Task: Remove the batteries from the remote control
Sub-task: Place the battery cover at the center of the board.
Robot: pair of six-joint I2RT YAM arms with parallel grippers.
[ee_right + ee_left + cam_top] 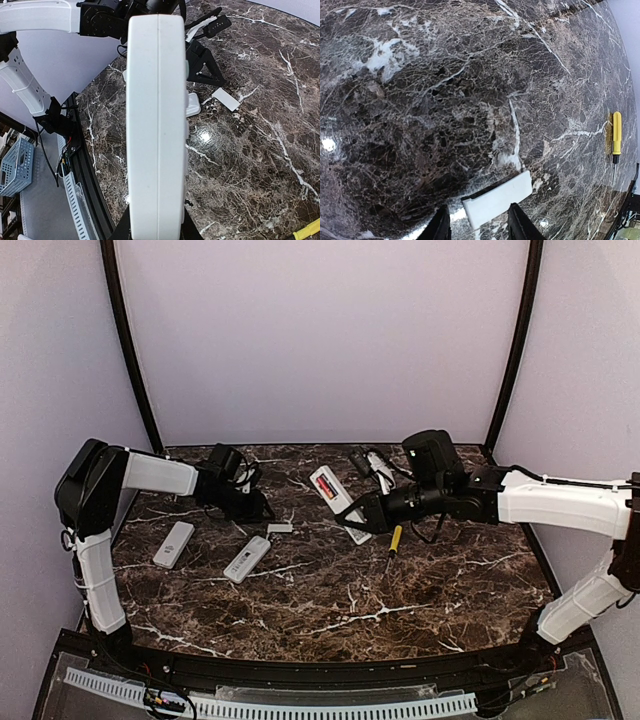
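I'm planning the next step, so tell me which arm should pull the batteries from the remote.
Left, probably. The right gripper is shut on the remote, batteries exposed; the left gripper is open, empty, beside the cover plate nearby.

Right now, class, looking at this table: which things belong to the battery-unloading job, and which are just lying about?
Job in hand: held remote in the right end effector; red batteries in its open bay.
Lying about: far-left remote; remote beside it; white cover plate; yellow-handled screwdriver.
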